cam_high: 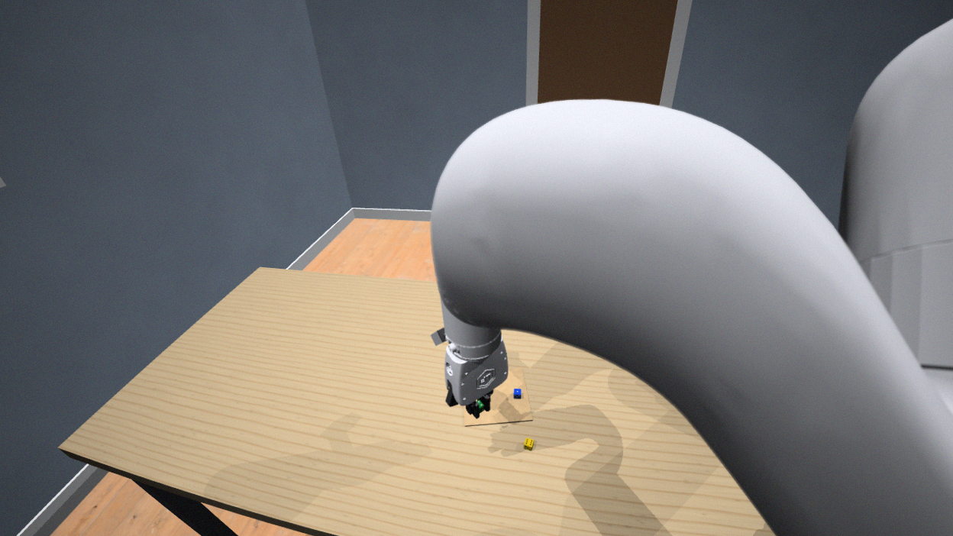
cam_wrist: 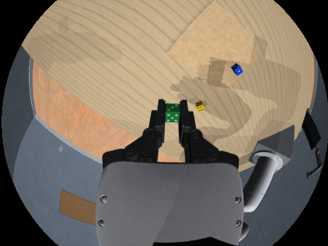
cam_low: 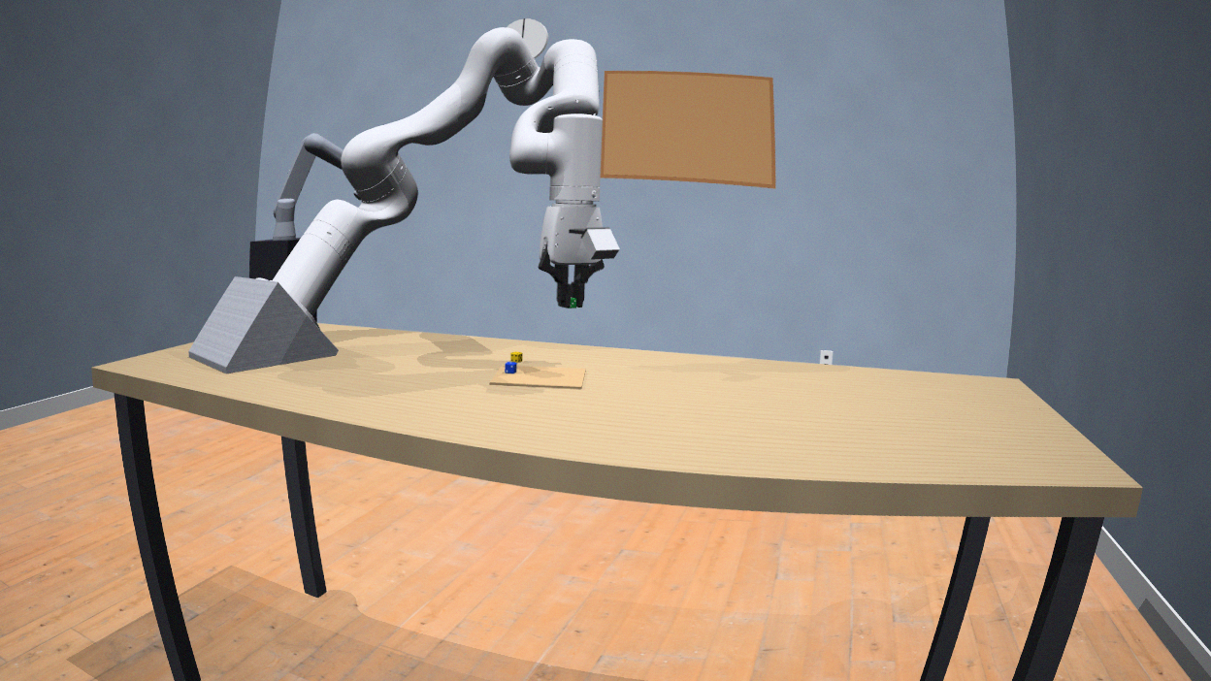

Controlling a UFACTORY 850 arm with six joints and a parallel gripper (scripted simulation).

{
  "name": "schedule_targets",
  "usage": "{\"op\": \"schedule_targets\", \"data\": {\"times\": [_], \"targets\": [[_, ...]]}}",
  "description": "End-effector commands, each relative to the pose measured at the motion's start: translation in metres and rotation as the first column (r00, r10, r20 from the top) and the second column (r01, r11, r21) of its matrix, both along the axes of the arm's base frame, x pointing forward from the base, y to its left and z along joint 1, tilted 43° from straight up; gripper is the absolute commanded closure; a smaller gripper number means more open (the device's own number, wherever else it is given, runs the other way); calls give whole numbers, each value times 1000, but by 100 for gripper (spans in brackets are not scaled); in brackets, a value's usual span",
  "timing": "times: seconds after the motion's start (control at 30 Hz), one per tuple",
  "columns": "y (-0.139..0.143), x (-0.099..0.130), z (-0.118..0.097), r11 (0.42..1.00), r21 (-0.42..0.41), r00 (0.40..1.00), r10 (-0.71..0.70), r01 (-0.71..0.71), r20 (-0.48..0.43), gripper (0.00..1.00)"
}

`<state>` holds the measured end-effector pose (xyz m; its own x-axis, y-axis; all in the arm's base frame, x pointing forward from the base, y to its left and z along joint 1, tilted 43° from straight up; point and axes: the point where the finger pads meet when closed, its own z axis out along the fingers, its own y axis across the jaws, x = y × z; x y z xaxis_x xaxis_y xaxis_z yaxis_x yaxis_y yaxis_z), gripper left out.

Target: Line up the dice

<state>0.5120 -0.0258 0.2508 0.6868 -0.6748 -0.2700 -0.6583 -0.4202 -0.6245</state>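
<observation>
The tool [cam_high: 478, 404] [cam_low: 572, 296] [cam_wrist: 172, 109] is clamped on the green die [cam_high: 479, 404] [cam_low: 572, 302] [cam_wrist: 172, 113], above the surface [cam_high: 319, 347] [cam_low: 762, 423] [cam_wrist: 105, 70]. Blue die [cam_high: 517, 393] [cam_low: 510, 367] [cam_wrist: 237, 69] on the mat [cam_high: 521, 411] [cam_low: 550, 377] [cam_wrist: 211, 35]; yellow [cam_high: 528, 443] [cam_low: 516, 356] [cam_wrist: 200, 106] beside it. Best keep green level — lower gently beyond blue, leave a middle slot, release once flat. The housing's logo is unreadable.

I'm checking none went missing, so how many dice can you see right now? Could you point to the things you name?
3: a green plastic-looking die [cam_high: 479, 404] [cam_low: 572, 302] [cam_wrist: 172, 112] between the gripper's fingers, a blue one [cam_high: 517, 394] [cam_low: 510, 367] [cam_wrist: 237, 69] on the tan square mat [cam_high: 501, 416] [cam_low: 550, 378] [cam_wrist: 215, 35], a yellow one [cam_high: 528, 443] [cam_low: 516, 356] [cam_wrist: 200, 106] on the table.
</observation>
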Motion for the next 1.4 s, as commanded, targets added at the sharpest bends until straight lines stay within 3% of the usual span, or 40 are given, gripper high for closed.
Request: {"op": "schedule_targets", "data": {"times": [0.0, 0.33, 0.67, 0.83, 1.37], "targets": [[-1, 0, 1, 1000, 0, 1000, -3, 3, 0, 89], [-37, -4, -29, 968, 71, 954, -222, 240, -201, 89], [-77, -14, -63, 858, 95, 797, -422, 506, -432, 89], [-83, -16, -69, 831, 92, 760, -449, 548, -470, 89], [-82, -16, -71, 831, 92, 760, -449, 548, -471, 89]]}}
